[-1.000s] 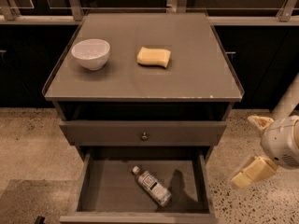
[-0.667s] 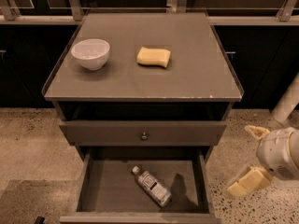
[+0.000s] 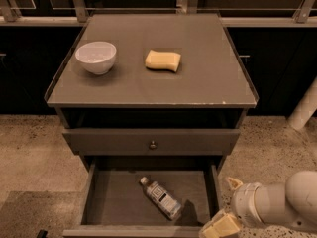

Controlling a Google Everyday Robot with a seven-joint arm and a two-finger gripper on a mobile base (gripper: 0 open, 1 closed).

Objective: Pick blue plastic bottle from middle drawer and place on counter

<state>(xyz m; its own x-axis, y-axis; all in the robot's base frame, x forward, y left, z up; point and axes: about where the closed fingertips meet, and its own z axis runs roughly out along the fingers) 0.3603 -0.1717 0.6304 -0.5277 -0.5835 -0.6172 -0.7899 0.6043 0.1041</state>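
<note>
Down in the pulled-out drawer [image 3: 90, 192] a bottle [image 3: 161, 198] lies on its side, slanted, its white cap toward the back left. Above it is a shut drawer front with a knob [image 3: 152, 144]. On the surface [image 3: 208, 78] stand a white bowl [image 3: 96, 57], its inside plain white, and a yellow sponge [image 3: 163, 60], set apart. Just outside the open drawer's front right corner, the pincer [image 3: 219, 206] hangs with fingers spread wide, holding nothing.

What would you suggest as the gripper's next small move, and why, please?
Probably shift the gripper left, over the open drawer and toward the blue plastic bottle. The gripper hangs open by the drawer's right front corner, not yet above the tray, while the bottle lies on its side near the drawer's middle, ungrasped.
</note>
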